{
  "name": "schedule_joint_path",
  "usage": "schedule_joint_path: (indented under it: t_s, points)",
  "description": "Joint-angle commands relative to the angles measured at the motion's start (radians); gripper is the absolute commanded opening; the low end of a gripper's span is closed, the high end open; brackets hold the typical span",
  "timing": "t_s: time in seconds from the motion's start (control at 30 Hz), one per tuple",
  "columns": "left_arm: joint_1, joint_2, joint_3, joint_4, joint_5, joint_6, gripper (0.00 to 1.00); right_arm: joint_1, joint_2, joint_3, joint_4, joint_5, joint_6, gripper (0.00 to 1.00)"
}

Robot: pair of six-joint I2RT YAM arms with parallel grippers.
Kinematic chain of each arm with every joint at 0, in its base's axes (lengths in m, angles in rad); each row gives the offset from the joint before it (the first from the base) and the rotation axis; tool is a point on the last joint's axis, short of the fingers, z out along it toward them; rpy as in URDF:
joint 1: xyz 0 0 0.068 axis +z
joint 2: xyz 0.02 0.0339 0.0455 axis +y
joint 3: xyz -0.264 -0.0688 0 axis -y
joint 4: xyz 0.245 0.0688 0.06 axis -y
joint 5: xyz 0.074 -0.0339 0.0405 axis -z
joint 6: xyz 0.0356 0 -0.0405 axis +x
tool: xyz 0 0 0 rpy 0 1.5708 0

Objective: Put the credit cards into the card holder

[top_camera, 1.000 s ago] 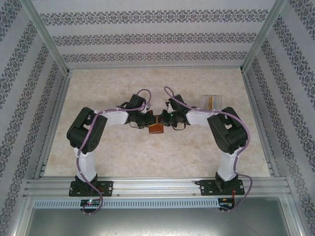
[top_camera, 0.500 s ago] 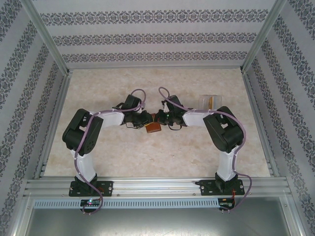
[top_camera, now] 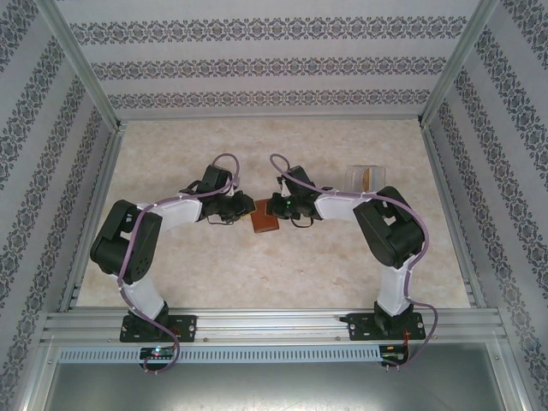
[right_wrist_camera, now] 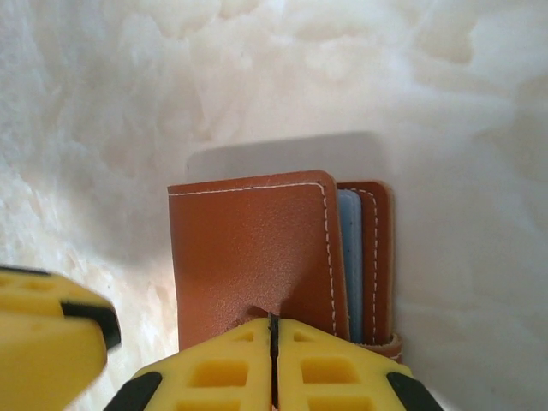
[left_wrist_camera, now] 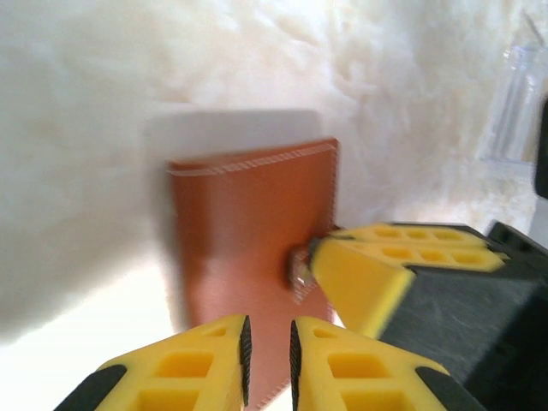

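while right end effector (right_wrist_camera: 271, 336) grips one card holder (right_wrist_camera: 248, 253); one card (right_wrist_camera: 347, 257) inside; left end effector (left_wrist_camera: 268, 347) partly open

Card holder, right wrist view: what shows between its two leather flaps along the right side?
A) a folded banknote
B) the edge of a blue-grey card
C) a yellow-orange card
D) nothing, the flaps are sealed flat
B: a blue-grey card edge shows as a strip between the flaps of the card holder, which the right gripper pinches at its near edge.
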Motion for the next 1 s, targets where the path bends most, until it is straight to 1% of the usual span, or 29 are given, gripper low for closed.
schedule_joint_path:
  t_s: [0.0,0.1,0.3,0.37,0.53,0.6,0.67,0.77,0.87,0.97]
  points:
    - [0.019,-0.045,-0.013,-0.035,-0.047,0.041,0.21,0.025,-0.030,0.040,-0.202,0.048,-0.052,0.12]
    - [0.035,-0.071,-0.025,-0.053,-0.065,0.051,0.22,0.032,-0.054,0.081,-0.240,0.062,-0.068,0.13]
    - [0.063,-0.136,-0.031,-0.117,-0.127,0.102,0.28,0.041,-0.082,0.133,-0.304,0.093,-0.099,0.14]
    - [0.072,-0.158,-0.035,-0.137,-0.150,0.117,0.29,0.042,-0.072,0.138,-0.307,0.088,-0.099,0.14]
    - [0.095,-0.185,-0.050,-0.146,-0.158,0.128,0.31,0.056,-0.017,0.139,-0.287,0.069,-0.086,0.14]
    - [0.105,-0.196,-0.061,-0.146,-0.169,0.132,0.38,0.061,0.013,0.142,-0.281,0.067,-0.082,0.14]
    - [0.110,-0.212,-0.074,-0.139,-0.181,0.139,0.49,0.064,0.048,0.146,-0.273,0.060,-0.078,0.13]
    - [0.120,-0.245,-0.089,-0.141,-0.202,0.149,0.61,0.070,0.076,0.143,-0.273,0.070,-0.079,0.13]
    - [0.136,-0.288,-0.105,-0.144,-0.219,0.161,0.70,0.066,0.069,0.134,-0.280,0.076,-0.082,0.13]
    - [0.162,-0.329,-0.119,-0.155,-0.247,0.173,0.80,0.062,0.028,0.132,-0.292,0.081,-0.090,0.13]
